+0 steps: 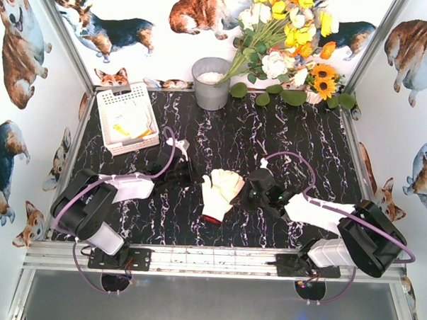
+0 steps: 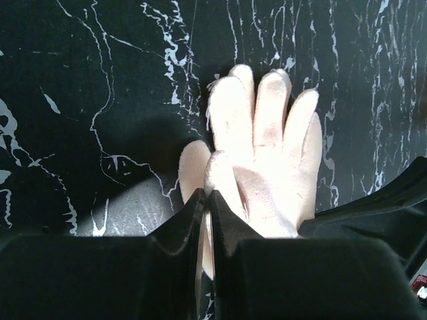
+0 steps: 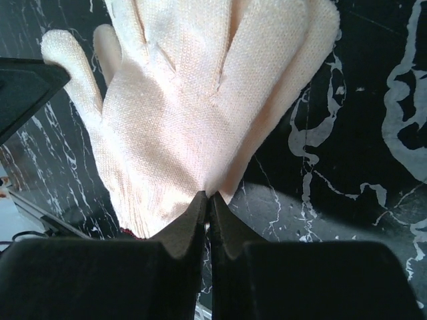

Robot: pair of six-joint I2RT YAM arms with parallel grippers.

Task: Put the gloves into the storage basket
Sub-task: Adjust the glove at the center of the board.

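The black marbled table (image 1: 285, 142) is taking up most of the top view. In its upper left corner the white lattice storage basket (image 1: 121, 92) is being used as the goal, with yellow and white gloves (image 1: 130, 121) already lying inside. At the centre of the frame, well apart from the basket, two white gloves are being shown flat on the table, one on top of the other, a red cuff toward the bottom edge. They are being flanked by the left gripper (image 1: 193, 179) from the left and the right gripper (image 1: 249, 193) from the right. In both wrist views the jaws are being held together, tips touching the gloves' edge; whether fabric is being caught between them cannot be told. The pickup of these gloves is judged to be the step in hand. For a sound lift, a fold of knit should be pinched rather than merely pressed, the gloves raised clear of the table before being carried to the upper left, and the other arm drawn out of the path.
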